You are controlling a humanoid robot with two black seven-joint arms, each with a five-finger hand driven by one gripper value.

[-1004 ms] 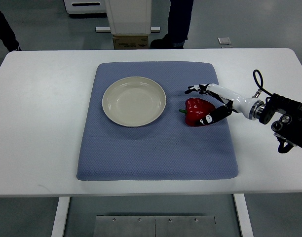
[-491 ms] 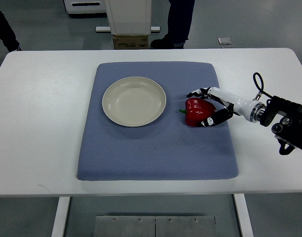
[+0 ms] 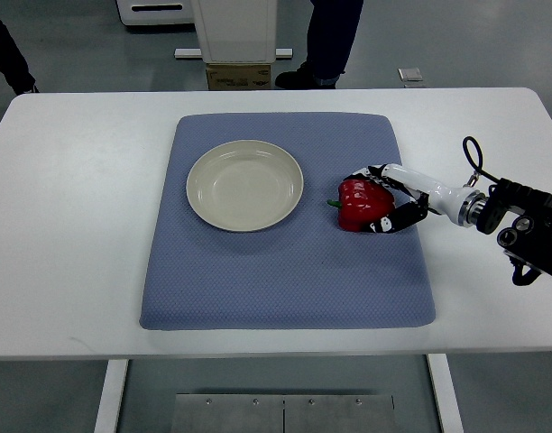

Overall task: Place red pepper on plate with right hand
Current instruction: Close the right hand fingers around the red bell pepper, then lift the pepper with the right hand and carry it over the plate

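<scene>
Right hand wrapped around the red pepper, beside the plate.

Going left to right, I see the cream plate (image 3: 244, 185) sitting empty on the blue mat (image 3: 285, 271), toward the mat's far-left part. Just to its right, apart from the rim, the red pepper (image 3: 361, 205) rests on the mat near its right edge, green stem pointing at the plate. My right hand (image 3: 391, 196) reaches in from the table's (image 3: 69, 225) right edge, fingers curled over the pepper's far and near sides; it looks like a grasp, though contact is hard to confirm from this height.
</scene>
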